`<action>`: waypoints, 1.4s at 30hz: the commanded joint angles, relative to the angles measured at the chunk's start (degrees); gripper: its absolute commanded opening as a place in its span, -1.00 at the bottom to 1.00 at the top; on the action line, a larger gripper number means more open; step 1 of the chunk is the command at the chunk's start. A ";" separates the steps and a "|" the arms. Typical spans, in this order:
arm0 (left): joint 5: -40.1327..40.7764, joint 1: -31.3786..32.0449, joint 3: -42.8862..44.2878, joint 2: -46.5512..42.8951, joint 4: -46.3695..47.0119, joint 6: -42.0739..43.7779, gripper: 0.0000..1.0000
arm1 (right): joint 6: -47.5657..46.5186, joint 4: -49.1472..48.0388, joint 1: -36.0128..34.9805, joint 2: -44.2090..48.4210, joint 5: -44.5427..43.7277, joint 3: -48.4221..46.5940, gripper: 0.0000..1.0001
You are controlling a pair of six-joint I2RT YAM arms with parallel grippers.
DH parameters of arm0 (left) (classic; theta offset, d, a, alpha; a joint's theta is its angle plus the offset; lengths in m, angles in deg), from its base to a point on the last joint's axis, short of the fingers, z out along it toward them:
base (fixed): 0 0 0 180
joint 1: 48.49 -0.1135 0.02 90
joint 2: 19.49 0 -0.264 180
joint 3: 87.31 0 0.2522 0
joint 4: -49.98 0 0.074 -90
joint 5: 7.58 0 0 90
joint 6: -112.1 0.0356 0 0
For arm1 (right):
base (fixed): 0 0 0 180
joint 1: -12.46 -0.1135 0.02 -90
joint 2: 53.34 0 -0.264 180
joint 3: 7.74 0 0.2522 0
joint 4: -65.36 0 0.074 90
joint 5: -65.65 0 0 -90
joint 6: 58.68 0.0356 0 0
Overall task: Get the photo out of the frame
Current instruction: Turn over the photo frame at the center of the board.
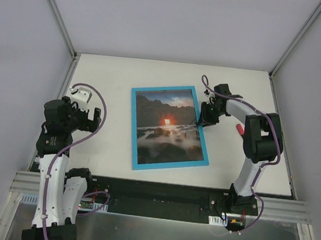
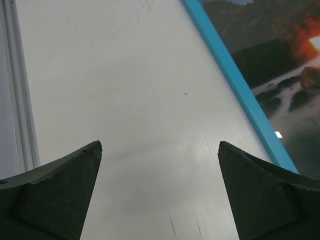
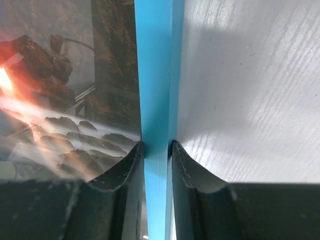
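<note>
frame (image 1: 133, 130): flat on the white table (image 1: 114, 71), face up, between the two arms
photo (image 1: 168, 126): sitting inside the frame
right gripper (image 3: 157, 147): pinched onto the frame's right blue edge
left gripper (image 2: 160, 147): fingers wide apart over the table, just left of the frame

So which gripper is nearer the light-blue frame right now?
Right. The right gripper is clamped on the frame at its right-hand rail, one finger on each side. The left gripper hangs open above the table, left of the frame and apart from it.
</note>
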State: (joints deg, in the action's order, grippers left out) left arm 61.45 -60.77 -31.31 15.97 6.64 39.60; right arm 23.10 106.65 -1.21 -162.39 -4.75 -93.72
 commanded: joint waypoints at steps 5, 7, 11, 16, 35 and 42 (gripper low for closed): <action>-1.46 12.08 12.51 10.74 0.23 0.43 0.98 | -0.56 -0.81 0.40 1.30 2.38 0.95 -0.66; 4.33 19.80 14.44 15.49 0.23 0.87 0.98 | -0.56 -0.90 0.49 1.04 2.73 0.86 -0.71; 17.69 35.35 17.26 25.77 0.67 4.20 0.98 | -0.39 -0.46 1.10 0.86 3.34 0.42 -0.95; 24.22 47.23 21.56 36.24 1.02 10.17 0.98 | -0.73 1.21 1.63 2.00 4.40 -0.28 -0.99; 22.11 72.03 31.32 55.76 4.88 21.35 0.98 | -0.82 4.99 2.16 4.99 9.41 -4.41 -0.99; 22.29 78.71 34.13 60.60 5.85 21.00 0.98 | -1.17 7.71 2.60 4.99 8.97 -6.79 -0.99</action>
State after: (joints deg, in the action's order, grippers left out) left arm 83.00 15.16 -1.02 75.93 11.12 59.45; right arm 22.05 112.11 1.02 -162.04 -0.01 -96.50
